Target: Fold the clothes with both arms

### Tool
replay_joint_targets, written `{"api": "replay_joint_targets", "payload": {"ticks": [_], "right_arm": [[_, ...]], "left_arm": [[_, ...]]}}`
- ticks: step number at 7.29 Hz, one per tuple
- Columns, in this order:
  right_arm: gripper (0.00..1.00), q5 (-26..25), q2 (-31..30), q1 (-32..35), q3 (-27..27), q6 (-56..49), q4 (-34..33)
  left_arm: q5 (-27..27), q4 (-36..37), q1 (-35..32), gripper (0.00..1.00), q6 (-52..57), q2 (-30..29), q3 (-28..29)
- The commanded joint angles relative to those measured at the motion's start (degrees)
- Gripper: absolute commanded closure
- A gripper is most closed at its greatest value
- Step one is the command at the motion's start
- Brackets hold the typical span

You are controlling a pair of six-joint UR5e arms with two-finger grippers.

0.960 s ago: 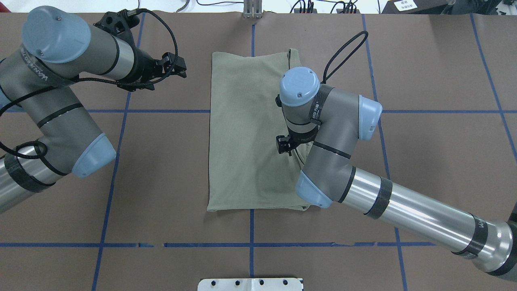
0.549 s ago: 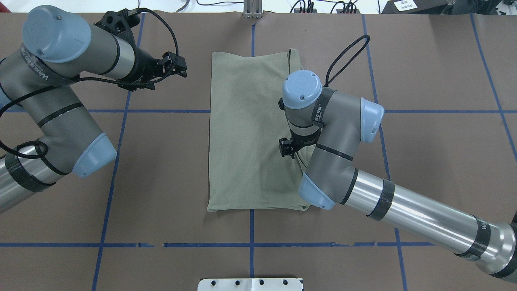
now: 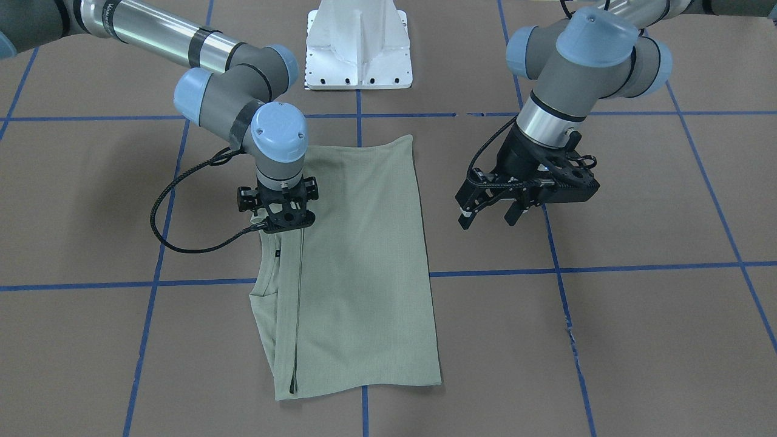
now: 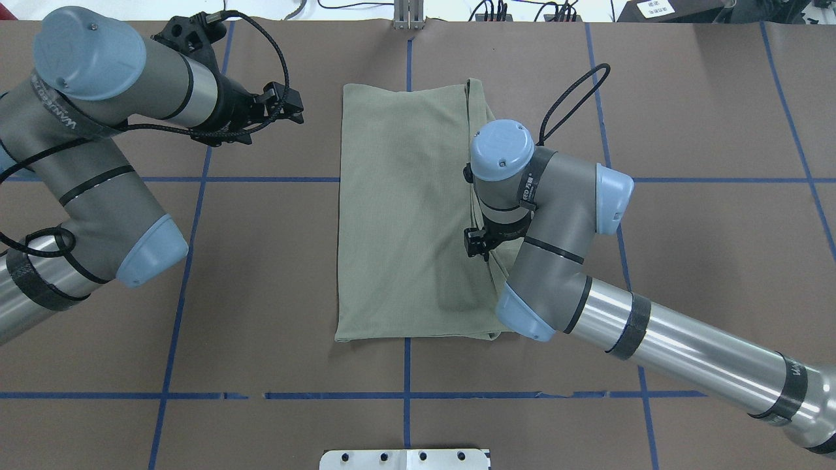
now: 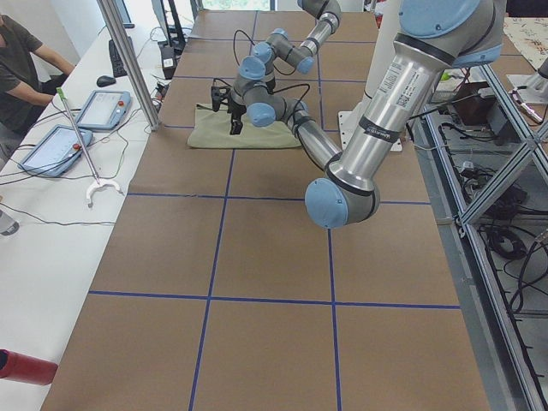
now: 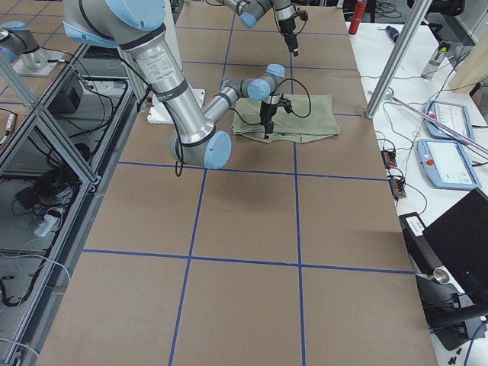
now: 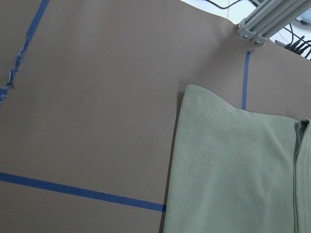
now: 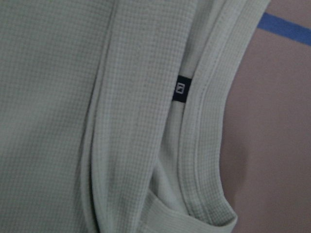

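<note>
The clothes (image 4: 398, 215) are one pale sage-green knit shirt lying flat on the brown table, folded into a tall rectangle. Its neckline and small black neck label (image 8: 181, 89) sit along the edge on the robot's right. My right gripper (image 3: 280, 212) points straight down just over that edge, near the label (image 3: 277, 253). Its fingers are open. My left gripper (image 3: 487, 217) hovers open and empty above bare table, a hand's width off the shirt's other side. The left wrist view shows the shirt's far corner (image 7: 233, 170).
The white pedestal base (image 3: 358, 42) stands at the robot's side of the table. Blue tape lines (image 4: 261, 179) grid the brown surface. An aluminium post (image 4: 408, 16) rises at the far edge. A seated person (image 5: 21, 68) and tablets (image 5: 103, 110) are at a side bench.
My right arm has slid a little further to the right near the shirt's right edge and slightly nearer the robot. The left arm has barely moved. The shirt lies as before.
</note>
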Motion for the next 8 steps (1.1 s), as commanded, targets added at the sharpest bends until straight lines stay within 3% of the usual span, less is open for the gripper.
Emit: {"api": "replay_joint_targets", "payload": {"ticks": [1, 3, 5, 6, 8], "right_arm": [[0.00, 0.22, -3.90, 2.47, 3.14, -1.96, 0.02], [0.00, 3.46, -10.23, 6.26, 9.64, -7.06, 0.02], [0.00, 3.47, -8.07, 7.23, 11.25, -6.19, 0.02], [0.00, 3.30, -5.10, 7.58, 10.30, -6.10, -0.33], [0.00, 3.12, 3.41, 8.03, 1.89, -6.10, 0.19]], "left_arm": [[-0.09, -0.02, 0.00, 0.00, -0.09, -0.15, -0.12], [-2.44, -0.02, 0.00, 0.00, -0.97, -0.59, -0.21], [-2.46, 0.33, 0.00, 0.00, -0.98, -0.50, -1.09], [-2.46, 0.33, 0.00, 0.00, -0.97, -0.50, -1.09], [-2.37, 0.33, 0.00, 0.00, -0.98, -0.24, -2.14]]}}
